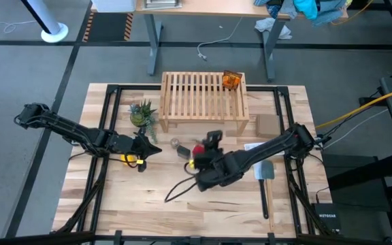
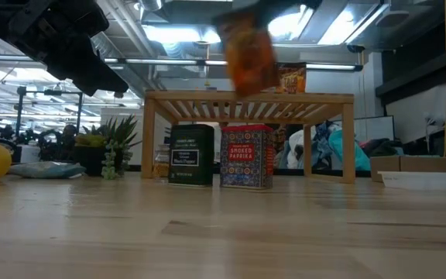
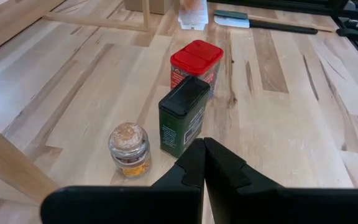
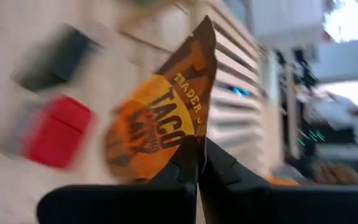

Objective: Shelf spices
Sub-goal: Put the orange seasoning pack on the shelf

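Right hand (image 4: 199, 163) clamped on packet (image 4: 157, 121) — carry it clear above shelf (image 1: 203, 102) slats; lower upright beside the other packet (image 1: 232, 80); left hand (image 3: 204, 163) shut, empty.

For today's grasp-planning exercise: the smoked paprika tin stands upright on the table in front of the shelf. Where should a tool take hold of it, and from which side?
Grip the red paprika tin just under its lid, coming from above. It stands upright with the dark green tin close beside it, so close on the two faces that stay free, not the one facing its neighbour.
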Robot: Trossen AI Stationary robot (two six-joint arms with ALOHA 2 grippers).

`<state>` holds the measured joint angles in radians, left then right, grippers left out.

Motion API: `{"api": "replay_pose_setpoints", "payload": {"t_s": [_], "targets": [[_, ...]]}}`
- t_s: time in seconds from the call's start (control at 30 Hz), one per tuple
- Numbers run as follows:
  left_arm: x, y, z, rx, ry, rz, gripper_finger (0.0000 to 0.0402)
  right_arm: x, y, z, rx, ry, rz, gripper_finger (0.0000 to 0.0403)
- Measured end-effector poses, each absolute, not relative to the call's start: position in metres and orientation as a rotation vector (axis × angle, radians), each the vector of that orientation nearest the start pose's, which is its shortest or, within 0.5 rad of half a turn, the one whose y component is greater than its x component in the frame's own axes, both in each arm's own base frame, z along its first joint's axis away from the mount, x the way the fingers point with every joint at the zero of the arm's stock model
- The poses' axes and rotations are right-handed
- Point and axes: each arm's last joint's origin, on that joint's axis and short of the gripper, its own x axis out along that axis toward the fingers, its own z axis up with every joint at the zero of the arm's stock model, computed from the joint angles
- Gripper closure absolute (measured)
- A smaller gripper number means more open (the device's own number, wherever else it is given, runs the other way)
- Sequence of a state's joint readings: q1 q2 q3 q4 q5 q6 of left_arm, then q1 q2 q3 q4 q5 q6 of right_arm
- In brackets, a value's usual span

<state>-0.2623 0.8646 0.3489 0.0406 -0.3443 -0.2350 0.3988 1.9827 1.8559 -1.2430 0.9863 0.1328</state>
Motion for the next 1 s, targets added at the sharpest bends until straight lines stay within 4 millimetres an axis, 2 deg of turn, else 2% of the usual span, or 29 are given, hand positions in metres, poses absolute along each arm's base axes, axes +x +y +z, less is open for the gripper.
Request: {"api": "replay_pose_setpoints", "payload": {"t_s": [0.13, 0.3, 0.4, 0.5, 0.6, 0.7, 1.0], "targets": [[0.172, -0.036, 0.192, -0.083, 0.441, 0.132, 0.0402, 0.351, 0.121, 0.340, -0.720, 1.015, -0.690, 0.0402], [0.172, -0.036, 0.192, -0.080, 0.443, 0.131, 0.0402, 0.319, 0.104, 0.396, -0.614, 0.886, -0.683, 0.0402], [0.172, -0.037, 0.192, -0.079, 0.445, 0.127, 0.0401, 0.295, 0.090, 0.418, -0.508, 0.826, -0.724, 0.0402], [0.172, -0.037, 0.192, -0.078, 0.446, 0.126, 0.0402, 0.272, 0.078, 0.432, -0.449, 0.795, -0.729, 0.0402], [0.172, -0.037, 0.192, -0.079, 0.443, 0.126, 0.0402, 0.254, 0.066, 0.438, -0.389, 0.769, -0.765, 0.0403], [0.172, -0.037, 0.192, -0.081, 0.440, 0.126, 0.0402, 0.244, 0.054, 0.434, -0.370, 0.775, -0.807, 0.0403], [0.172, -0.037, 0.192, -0.080, 0.442, 0.126, 0.0402, 0.232, 0.027, 0.389, -0.334, 0.870, -0.886, 0.0403]]}}
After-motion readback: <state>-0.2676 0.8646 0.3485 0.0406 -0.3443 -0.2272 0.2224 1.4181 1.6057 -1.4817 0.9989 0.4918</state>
